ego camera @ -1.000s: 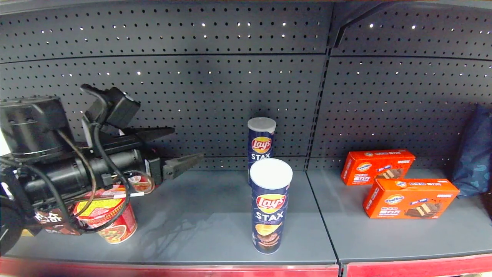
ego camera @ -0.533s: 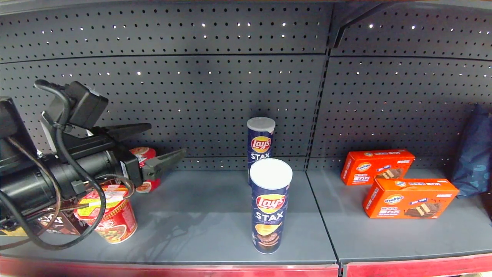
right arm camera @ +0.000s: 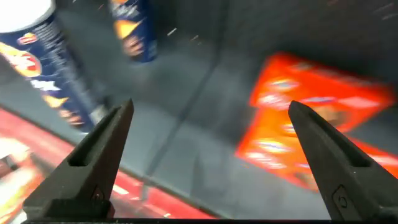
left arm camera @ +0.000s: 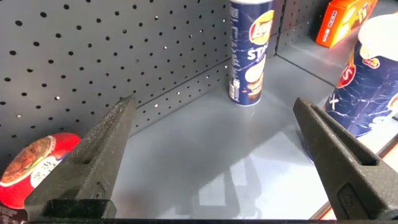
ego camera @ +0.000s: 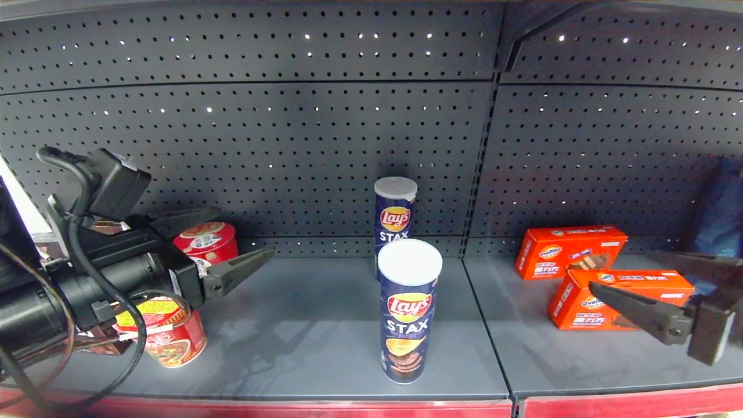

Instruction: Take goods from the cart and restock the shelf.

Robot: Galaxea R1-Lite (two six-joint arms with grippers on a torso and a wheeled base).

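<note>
My left gripper hangs open over the left end of the grey shelf, empty, with a red noodle cup standing just behind its fingers by the back panel. A second noodle cup sits under the arm near the front edge. In the left wrist view the open gripper faces bare shelf, the red cup off to one side. Two blue chip cans stand mid-shelf, one in front and one behind. My right gripper is open and empty in front of two orange boxes; the right wrist view shows the gripper and the boxes.
A dark blue bag leans at the far right of the shelf. A brown package lies at the left under my arm. A perforated panel backs the shelf, and a red strip marks its front edge. Bare shelf lies between the cups and cans.
My left arm has drawn back to the left, uncovering the red cup by the back panel. My right gripper has come into view at the right, open.
</note>
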